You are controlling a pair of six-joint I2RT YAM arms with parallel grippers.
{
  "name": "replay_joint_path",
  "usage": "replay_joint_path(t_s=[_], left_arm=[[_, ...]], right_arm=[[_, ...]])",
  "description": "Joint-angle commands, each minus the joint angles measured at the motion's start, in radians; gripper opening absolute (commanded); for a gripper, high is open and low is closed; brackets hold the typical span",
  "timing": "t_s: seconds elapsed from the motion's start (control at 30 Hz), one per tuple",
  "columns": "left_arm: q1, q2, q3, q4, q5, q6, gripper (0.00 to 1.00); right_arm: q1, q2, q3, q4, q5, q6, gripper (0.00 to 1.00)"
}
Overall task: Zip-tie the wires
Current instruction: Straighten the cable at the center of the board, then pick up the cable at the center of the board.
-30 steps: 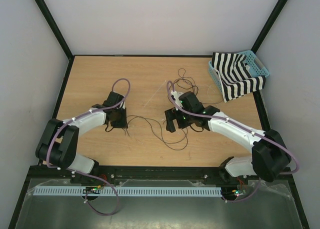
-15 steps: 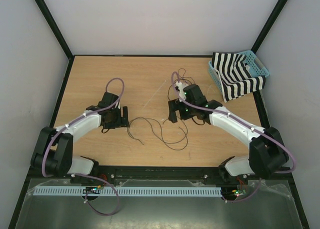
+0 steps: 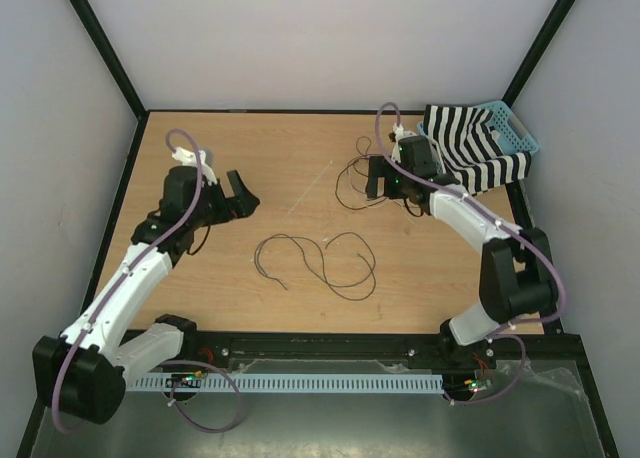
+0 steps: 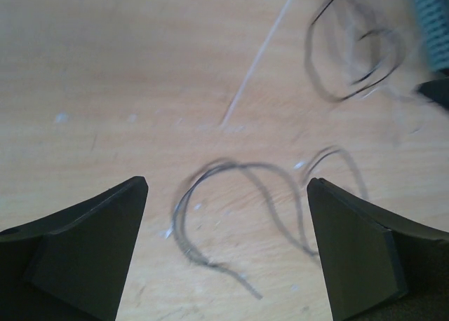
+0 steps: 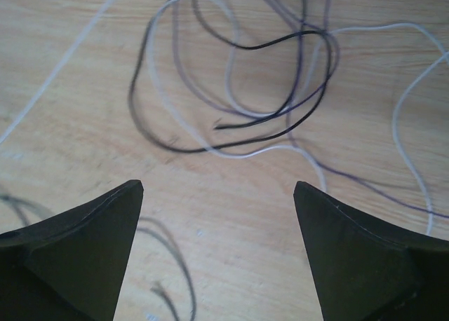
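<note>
**End-effector state.** My left gripper (image 4: 226, 186) stands wide, with nothing between its fingers. My right gripper (image 5: 217, 188) stands equally wide and empty. Both hang above the light wooden table (image 3: 230, 298).

**Task status.** No bundling is done. The thin, dark, flexible wires (image 3: 318, 263) lie in two separate groups. The near loop (image 4: 238, 195) rests at the table's middle, between my arms. The far tangle (image 5: 238, 97) rests below my right gripper, toward the far right. The thin, straight, whitish translucent plastic zip tie (image 3: 308, 192) lies flat and unfastened between the two grippers, apart from both groups.

**Work remaining, as I judge it.**
1. Gather both groups into one bundle.
2. Pass the zip tie round it.
3. Thread and tighten.

**Limits of view.**
- The left wrist view is blurred, so the far tangle appears smeared there.
- Both wrist views cut off the zip tie's far end, and its head cannot be identified.
- Pale and purplish strands cross the dark ones in the right wrist view, so I cannot count them.
- The black-and-white striped cloth (image 3: 470, 163) hides the contents of the blue plastic basket (image 3: 515, 128).
</note>
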Motion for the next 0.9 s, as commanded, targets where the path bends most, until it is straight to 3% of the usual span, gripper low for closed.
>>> replay_joint_path(t_s=[0.0, 0.23, 0.33, 0.73, 0.87], left_arm=[[0.004, -0.059, 0.066, 0.193, 0.034, -0.047, 0.99], [0.014, 0.02, 0.254, 0.285, 0.116, -0.055, 0.99], [0.017, 0.067, 0.303, 0.314, 0.15, -0.097, 0.99], [0.025, 0.051, 0.221, 0.382, 0.175, -0.121, 0.99], [0.025, 0.037, 0.216, 0.382, 0.186, -0.122, 0.99]], right_arm=[[-0.035, 0.114, 0.081, 0.044, 0.061, -0.03, 1.0], [-0.033, 0.257, 0.204, 0.06, -0.08, -0.068, 0.88], [-0.025, 0.289, 0.232, 0.092, -0.133, -0.063, 0.87], [0.02, 0.521, 0.396, 0.095, -0.216, -0.048, 0.83], [0.029, 0.558, 0.438, 0.091, -0.209, -0.056, 0.71]])
